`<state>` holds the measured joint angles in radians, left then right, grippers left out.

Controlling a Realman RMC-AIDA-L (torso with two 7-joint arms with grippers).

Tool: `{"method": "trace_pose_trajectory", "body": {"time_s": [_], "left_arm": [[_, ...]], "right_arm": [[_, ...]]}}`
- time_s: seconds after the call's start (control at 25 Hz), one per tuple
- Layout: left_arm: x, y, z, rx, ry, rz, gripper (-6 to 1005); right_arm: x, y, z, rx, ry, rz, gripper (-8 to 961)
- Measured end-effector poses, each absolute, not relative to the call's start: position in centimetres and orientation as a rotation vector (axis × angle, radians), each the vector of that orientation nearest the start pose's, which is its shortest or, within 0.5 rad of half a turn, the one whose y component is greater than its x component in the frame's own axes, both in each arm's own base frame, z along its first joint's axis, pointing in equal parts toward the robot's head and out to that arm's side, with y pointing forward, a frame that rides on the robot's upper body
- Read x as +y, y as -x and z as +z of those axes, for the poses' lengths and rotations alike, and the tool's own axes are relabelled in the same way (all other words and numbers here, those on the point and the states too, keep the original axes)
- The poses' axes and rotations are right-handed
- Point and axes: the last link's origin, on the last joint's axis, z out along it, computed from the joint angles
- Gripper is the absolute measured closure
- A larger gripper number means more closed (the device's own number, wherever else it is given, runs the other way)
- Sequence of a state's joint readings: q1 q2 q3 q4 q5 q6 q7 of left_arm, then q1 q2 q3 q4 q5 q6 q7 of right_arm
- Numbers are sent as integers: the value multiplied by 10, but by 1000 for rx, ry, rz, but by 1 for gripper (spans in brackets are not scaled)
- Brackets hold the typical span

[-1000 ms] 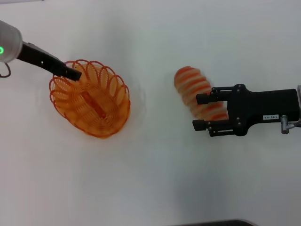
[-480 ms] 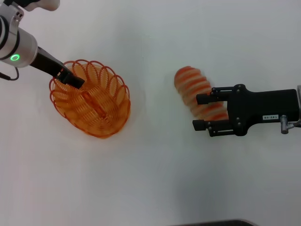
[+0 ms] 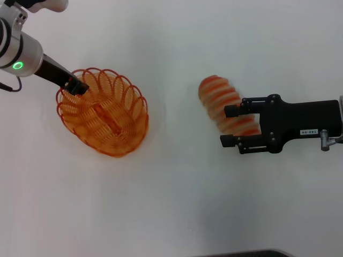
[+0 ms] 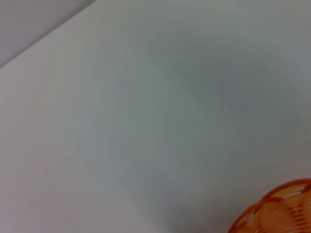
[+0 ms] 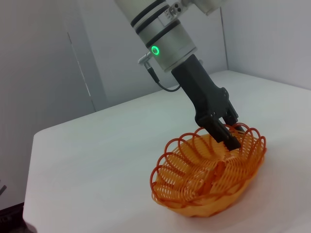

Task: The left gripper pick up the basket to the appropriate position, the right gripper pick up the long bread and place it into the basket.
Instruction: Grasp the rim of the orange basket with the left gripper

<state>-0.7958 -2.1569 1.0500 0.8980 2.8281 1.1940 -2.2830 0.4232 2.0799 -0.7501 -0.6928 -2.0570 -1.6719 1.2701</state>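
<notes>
The orange wire basket [image 3: 102, 112] stands on the white table at the left; it also shows in the right wrist view [image 5: 209, 179] and at a corner of the left wrist view [image 4: 279, 211]. My left gripper [image 3: 76, 85] is at the basket's far left rim, closing on the rim loops [image 5: 228, 135]. The long bread [image 3: 220, 101], tan with orange-red stripes, lies at an angle right of centre. My right gripper [image 3: 231, 126] is open, one finger on each side of the bread's near end, above the table.
The white table [image 3: 171, 203] is bare between basket and bread. A dark edge [image 3: 241, 254] shows at the table's front. Grey walls stand behind the table in the right wrist view [image 5: 58, 63].
My left arm has moved down, bringing its wrist into view, and its claw has drawn back slightly onto the basket's rim. The basket, bread and right gripper have not moved.
</notes>
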Motion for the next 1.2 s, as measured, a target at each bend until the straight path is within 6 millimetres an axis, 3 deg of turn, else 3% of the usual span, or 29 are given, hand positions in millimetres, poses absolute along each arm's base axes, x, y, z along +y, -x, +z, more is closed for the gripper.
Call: {"method": "trace_pose_trajectory", "body": {"time_s": [0.56, 0.84, 1.2], "left_arm": [[410, 213, -16, -948, 2443, 411, 814], [401, 208, -1, -1145, 2429, 369, 864], [390, 222, 18, -1464, 2308, 214, 900]], "right_arm": [[285, -285, -6, 531, 2866, 632, 204], [291, -288, -1, 552, 2803, 641, 204], [304, -292, -2, 596, 2700, 633, 203]]}}
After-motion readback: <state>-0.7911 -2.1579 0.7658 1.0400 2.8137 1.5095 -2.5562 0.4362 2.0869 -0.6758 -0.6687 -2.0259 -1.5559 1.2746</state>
